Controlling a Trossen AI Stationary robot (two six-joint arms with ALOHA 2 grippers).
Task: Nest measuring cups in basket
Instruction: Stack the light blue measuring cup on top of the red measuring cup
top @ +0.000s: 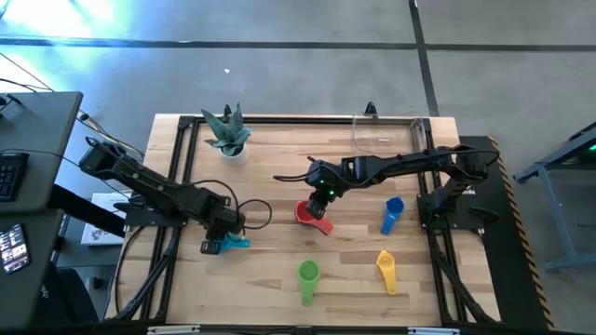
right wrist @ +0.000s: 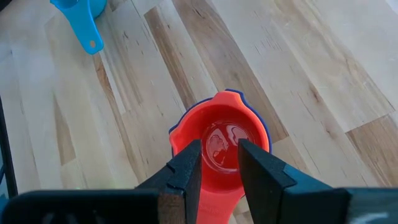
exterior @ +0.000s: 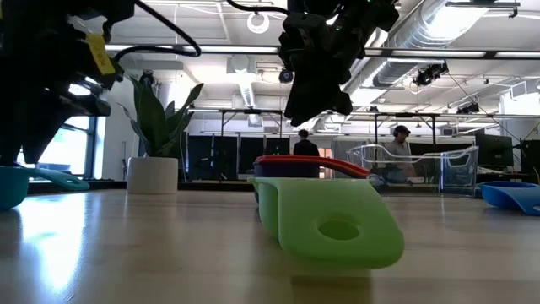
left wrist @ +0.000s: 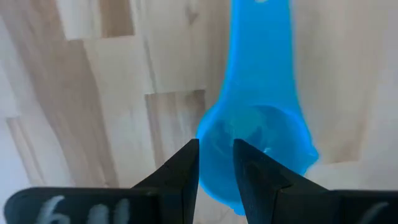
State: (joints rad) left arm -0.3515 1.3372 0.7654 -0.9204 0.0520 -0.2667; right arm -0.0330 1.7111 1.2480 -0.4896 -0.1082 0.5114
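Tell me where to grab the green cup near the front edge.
Pinch the green cup by its bowl rim from straight above. It sits upright, mouth up, so one finger can drop inside. Its flat handle slopes down from the rim toward the table.

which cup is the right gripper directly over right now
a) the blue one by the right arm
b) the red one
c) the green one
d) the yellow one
b: in the right wrist view the right gripper hangs right over the red cup, and the high view places it there too.
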